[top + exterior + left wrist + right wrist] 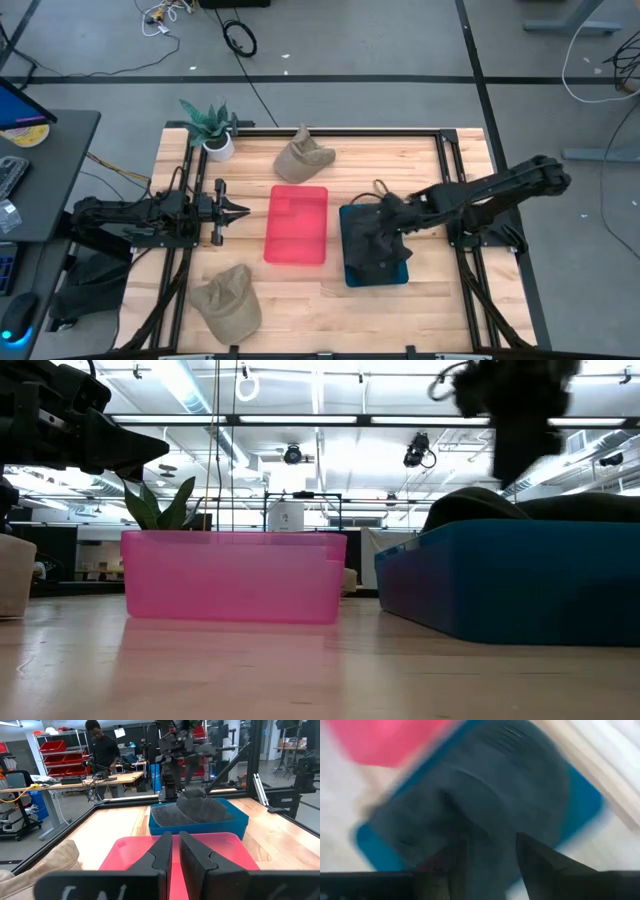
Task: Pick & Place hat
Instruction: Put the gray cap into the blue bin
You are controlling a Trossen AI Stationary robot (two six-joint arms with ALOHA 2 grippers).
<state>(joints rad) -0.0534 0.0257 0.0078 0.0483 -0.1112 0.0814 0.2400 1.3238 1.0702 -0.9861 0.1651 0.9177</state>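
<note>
My right gripper (385, 213) hangs just above the dark hat (375, 245), and in my right wrist view its two fingers (532, 857) stand apart with nothing between them, the hat's cloth (485, 790) filling the space right beneath and ahead of them. That hat lies inside the blue bin (398, 274), heaped so its crown rises over the bin's wall in the low view. I judge it soft and light: it will fold and sag under a pinch, not slip, and nothing in it can break. The brim is likely the stiffest part and the surest to hold, but I cannot tell which edge is the brim from here; a raised fold of the crown would also do. Just beyond the blue bin, on its far side from my arm, stands the pink bin (296, 224), empty as far as I see. Farther out, my left gripper (232, 210) waits beside the pink bin with its fingers (162, 852) nearly together, holding nothing. Two tan hats lie well apart from me, one (302, 157) near the potted plant (210, 127), one (228, 300) at the table's (300, 320) front edge.
</note>
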